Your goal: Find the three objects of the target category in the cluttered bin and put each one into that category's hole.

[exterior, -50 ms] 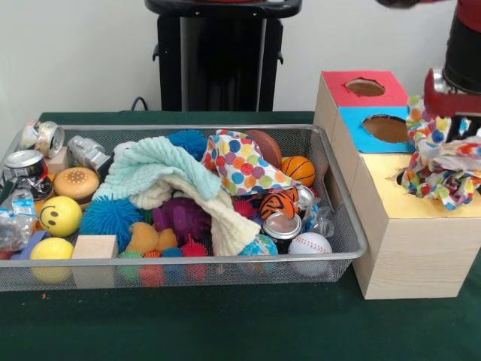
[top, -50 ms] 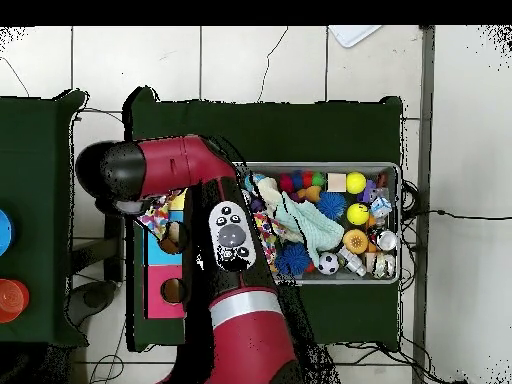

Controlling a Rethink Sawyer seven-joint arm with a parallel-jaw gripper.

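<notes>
My gripper [exterior, -50 ms: 452,129] is at the far right, above the yellow section [exterior, -50 ms: 391,203] of the wooden sorting box. It is shut on a bunched polka-dot cloth [exterior, -50 ms: 443,167], which hangs down onto the yellow top and covers most of its hole. A second polka-dot cloth [exterior, -50 ms: 242,163] lies in the wire bin [exterior, -50 ms: 340,197], next to a mint towel [exterior, -50 ms: 159,167] and a cream towel [exterior, -50 ms: 219,214]. In the overhead view the arm [top, -50 ms: 215,215] hides the gripper. Only part of the held cloth [top, -50 ms: 156,216] shows there, over the box.
The box also has a red section with a hole [exterior, -50 ms: 365,87] and a blue section with a hole [exterior, -50 ms: 386,128]. The bin is crowded with balls, spiky toys, cans [exterior, -50 ms: 24,163], a wooden block [exterior, -50 ms: 95,247], a baseball [exterior, -50 ms: 310,244] and a burger toy [exterior, -50 ms: 77,183].
</notes>
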